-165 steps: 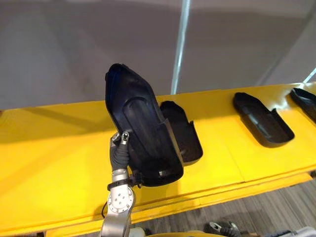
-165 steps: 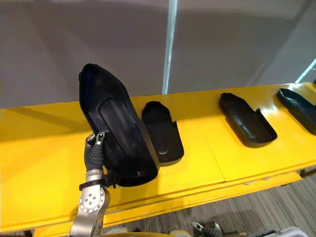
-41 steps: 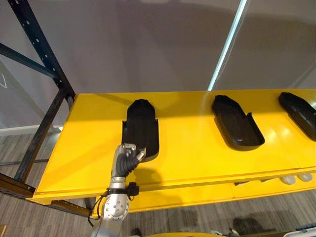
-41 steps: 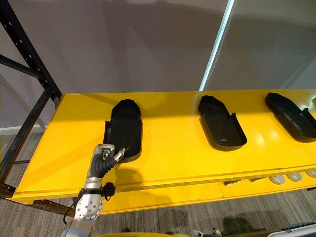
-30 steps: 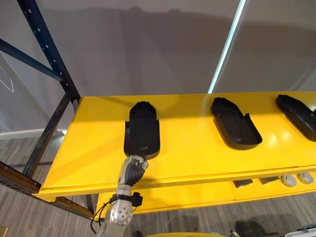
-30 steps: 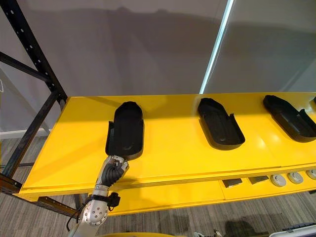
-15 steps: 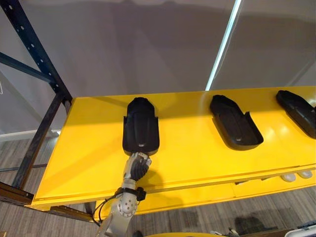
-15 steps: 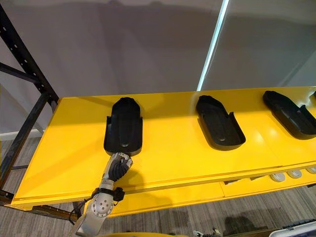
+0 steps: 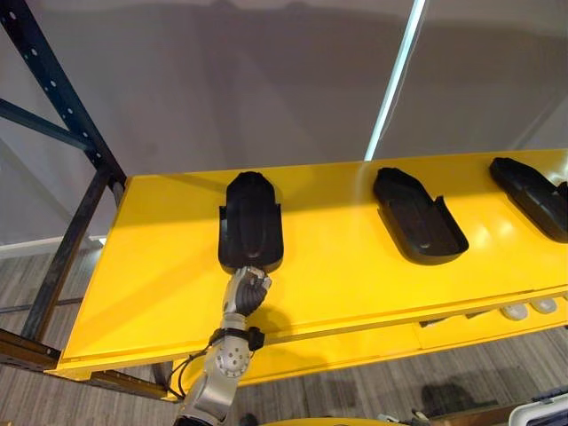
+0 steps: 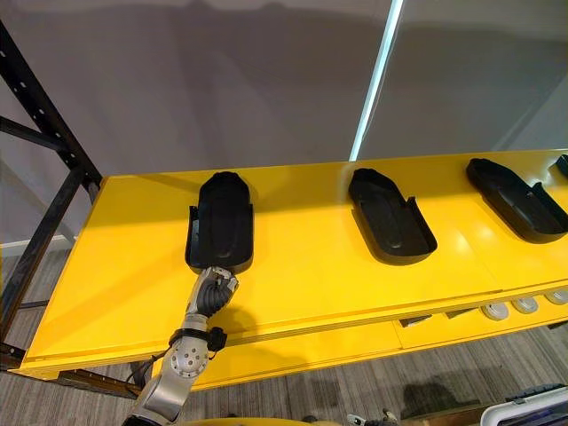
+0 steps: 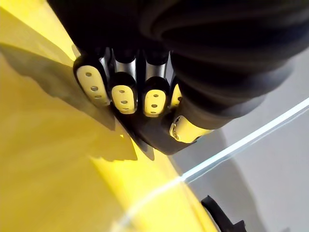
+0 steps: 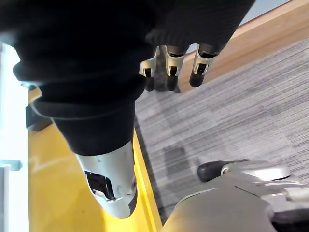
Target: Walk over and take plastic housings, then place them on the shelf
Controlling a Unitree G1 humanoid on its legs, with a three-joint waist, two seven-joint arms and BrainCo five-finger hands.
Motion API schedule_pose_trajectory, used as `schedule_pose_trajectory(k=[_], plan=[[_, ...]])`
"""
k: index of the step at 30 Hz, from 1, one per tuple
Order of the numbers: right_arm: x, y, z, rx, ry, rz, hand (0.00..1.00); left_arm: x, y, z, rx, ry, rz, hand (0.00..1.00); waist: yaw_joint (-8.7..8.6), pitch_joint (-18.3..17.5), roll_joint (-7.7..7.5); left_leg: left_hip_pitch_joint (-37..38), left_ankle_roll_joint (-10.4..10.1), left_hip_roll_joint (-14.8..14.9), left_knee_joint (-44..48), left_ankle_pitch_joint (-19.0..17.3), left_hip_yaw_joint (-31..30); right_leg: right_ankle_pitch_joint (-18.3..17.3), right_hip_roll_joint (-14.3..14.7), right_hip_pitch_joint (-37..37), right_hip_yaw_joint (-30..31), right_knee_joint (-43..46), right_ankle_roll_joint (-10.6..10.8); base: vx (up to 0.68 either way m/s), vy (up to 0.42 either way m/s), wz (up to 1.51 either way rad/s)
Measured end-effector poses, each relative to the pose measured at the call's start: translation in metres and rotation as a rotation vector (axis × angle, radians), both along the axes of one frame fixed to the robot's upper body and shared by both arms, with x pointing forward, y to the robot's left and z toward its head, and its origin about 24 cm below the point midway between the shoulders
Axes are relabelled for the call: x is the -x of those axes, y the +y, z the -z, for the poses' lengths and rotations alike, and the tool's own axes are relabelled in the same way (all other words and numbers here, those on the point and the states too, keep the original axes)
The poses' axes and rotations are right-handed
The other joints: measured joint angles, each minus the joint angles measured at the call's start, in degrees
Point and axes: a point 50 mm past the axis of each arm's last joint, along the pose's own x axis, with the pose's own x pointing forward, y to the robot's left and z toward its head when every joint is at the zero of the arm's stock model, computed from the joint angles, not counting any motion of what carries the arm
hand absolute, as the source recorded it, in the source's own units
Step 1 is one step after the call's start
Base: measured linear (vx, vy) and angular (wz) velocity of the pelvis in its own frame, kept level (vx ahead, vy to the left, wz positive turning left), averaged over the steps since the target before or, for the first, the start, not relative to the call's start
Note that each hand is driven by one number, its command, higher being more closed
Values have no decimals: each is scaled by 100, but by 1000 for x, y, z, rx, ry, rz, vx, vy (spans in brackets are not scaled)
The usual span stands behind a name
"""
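Though at housing [image 9: 251,222], robot hand [image 9: 247,293] grip unclear

readable text: none | labels, brands: none | numbers, signs: none

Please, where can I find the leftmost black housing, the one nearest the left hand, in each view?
Left eye view: the leftmost housing lies left of centre on the yellow shelf, just beyond the left hand.
Right eye view: same spot, slightly further left.
Left wrist view: its dark end shows past the fingers.
Right wrist view: faces the grey floor.
Shared landmark: the bright wall strip.
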Motion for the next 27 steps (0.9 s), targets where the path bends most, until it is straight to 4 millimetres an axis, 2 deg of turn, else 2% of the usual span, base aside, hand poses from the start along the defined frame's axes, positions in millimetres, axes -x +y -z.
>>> schedule_pose_trajectory(k=[6, 8, 10, 13, 14, 16, 17, 18, 19, 20, 23, 27], plan=[[0, 0, 0, -1, -1, 1, 0, -1, -1, -4, 125, 3, -19, 100, -67, -5, 20, -12, 1, -4, 0, 0, -25, 13, -3, 12, -32, -7, -16, 6, -2, 1], [-1, 0, 0, -1, -3, 1, 0, 0, -1, -12, 174, -13, -10, 100, -77, -5, 25, -26, 2, -5, 0, 0, -56, 13, -9, 14, -99, -7, -16, 15, -8, 8], [0, 0, 0, -1, 1, 1, 0, 1, -4, -30, 238, -80, 6, 100, -77, -16, 18, -87, 1, 8, 0, 0, -77, 13, -40, 8, -96, 7, -14, 19, -2, 10], [1, -1, 0, -1, 5, 1, 0, 7, -4, -89, 401, -336, 55, 100, -27, -17, 15, -116, 1, 15, 1, 0, -139, 17, -47, 9, -133, 23, -10, 38, -3, 8], [1, -1, 0, 1, 5, 0, 0, 8, -2, -98, 436, -380, 52, 100, -21, -18, 16, -116, 1, 16, 2, 0, -145, 17, -46, 10, -135, 25, -10, 19, -6, 5], [2, -3, 0, 5, 8, 0, 0, 13, 11, -121, 523, -509, 25, 100, 16, -18, 16, -123, 2, 24, 2, 1, -168, 17, -39, 15, -135, 45, -10, 0, -3, 2], [3, -3, 1, 4, 11, 0, 0, 14, 16, -126, 548, -542, 4, 100, 36, -18, 16, -134, 2, 26, 2, 1, -183, 17, -36, 24, -136, 52, -10, -27, -9, 9], [4, -5, 1, 7, 17, -1, 0, 16, 29, -133, 582, -603, -59, 100, 83, -18, 15, -129, 2, 32, 2, 1, -224, 17, -31, 60, -147, 55, -11, -35, -8, 19], [6, -5, 1, 7, 24, 0, 0, 19, 46, -135, 606, -656, -162, 100, 96, -17, 14, -114, 3, 34, 1, 1, -300, 15, -30, 106, -165, 55, -13, -37, -7, 18], [6, -5, 1, 6, 25, 0, 0, 19, 47, -135, 609, -660, -173, 100, 96, -17, 14, -114, 3, 34, 1, 1, -307, 14, -30, 109, -167, 55, -13, -26, -1, 23], [7, -5, 2, 5, 26, 11, 0, 30, 81, -133, 653, -743, -419, 100, 126, -4, -8, -124, 0, 35, 1, 1, -432, -3, -30, 144, -266, 96, -37, -41, 2, 19], [9, -3, 2, 17, 34, 19, 0, 49, 104, -115, 670, -736, -633, 100, 231, 1, -78, -119, -1, 36, 1, -30, -472, -24, -35, 175, -320, 109, -34, -45, 5, 10]])
